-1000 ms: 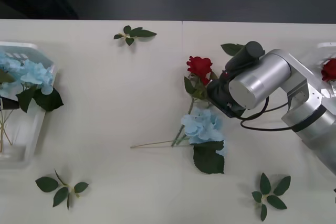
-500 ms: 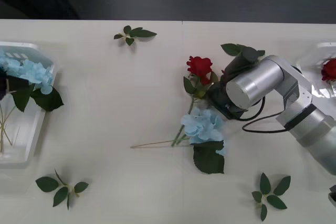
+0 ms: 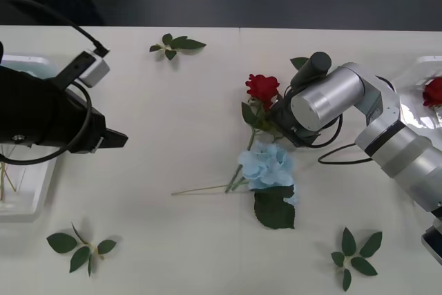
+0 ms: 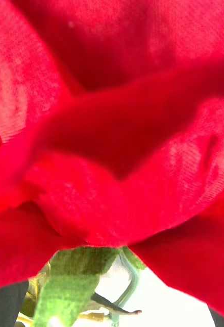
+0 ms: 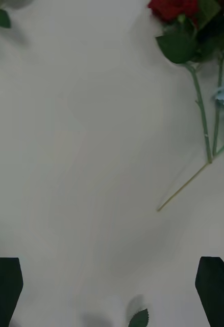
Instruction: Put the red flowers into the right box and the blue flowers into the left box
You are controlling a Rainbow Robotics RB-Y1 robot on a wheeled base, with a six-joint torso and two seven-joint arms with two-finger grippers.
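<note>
— Front view first: what lies on the table (image 3: 173, 122)?
— A deep-red rose (image 3: 262, 88) with green leaves, mid-table, just above a pale-blue flower (image 3: 267, 166). The right gripper (image 3: 280, 121) sits just beside the rose's stem; it is open and does not grip it yet.
— Right wrist view?
— Red petals (image 4: 112, 127) press close to the lens, with the green base below.
— Left wrist view?
— The left gripper (image 5: 112, 291) hangs wide open, holding nothing, well apart from the rose (image 5: 174, 7).

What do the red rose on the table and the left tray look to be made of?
The red rose looks like woven fabric: a fine thread weave shows on its matte petals in the right wrist view. The left tray looks like white moulded plastic, smooth with a rounded rim.
</note>
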